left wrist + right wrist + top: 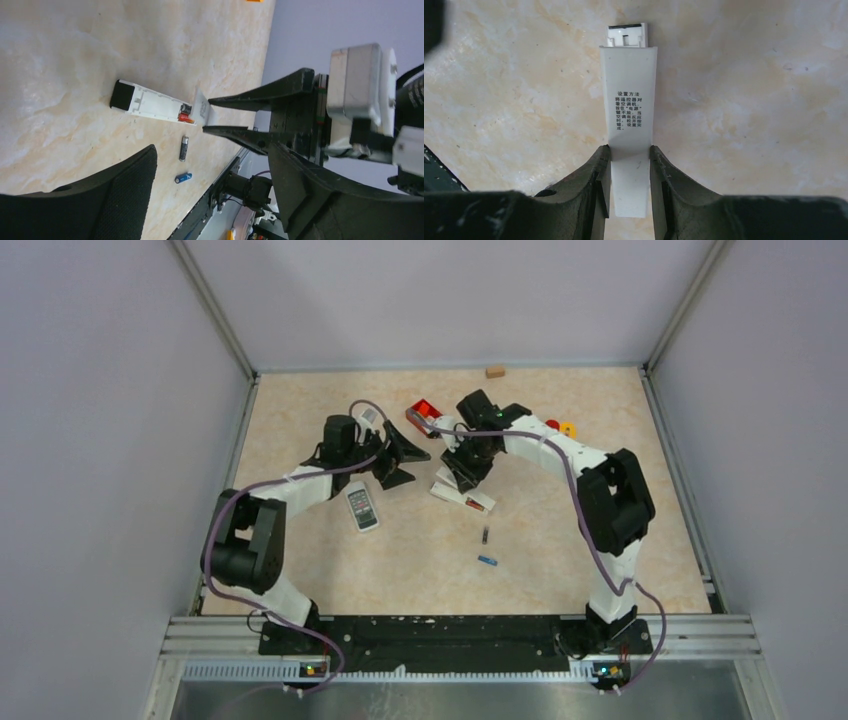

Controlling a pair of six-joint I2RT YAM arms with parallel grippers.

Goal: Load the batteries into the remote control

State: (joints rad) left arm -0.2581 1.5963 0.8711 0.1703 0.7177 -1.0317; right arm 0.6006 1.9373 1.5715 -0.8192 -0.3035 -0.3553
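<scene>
From where I stand I count two remotes on the table [560, 540]. One is a grey-faced remote [362, 507] lying face up just by the left arm. The other is a white remote [150, 102] lying back up in the middle, with its battery bay uncovered. Three batteries show. One red-and-black battery [186, 118] sits in the open bay at the end nearest the right arm's fingers; whether another cell lies beside it I cannot tell. One dark battery [184, 148] lies loose on the table just beside that remote. One blue battery [183, 177] lies loose a little nearer the arm bases, apart from the dark one. The right gripper [630, 149] is closed on the edges of a single white cover [629, 100], a thin panel with printed text on it. It holds the cover at the bay end of the white remote, though I cannot tell if the two touch. The left gripper [400, 462] hangs between the two remotes with its fingers spread wide and nothing between them. Toward the far side there are two red objects [425, 412], one wooden block [495, 371] against the back wall, and one yellow ring [568, 427] by the right arm.
</scene>
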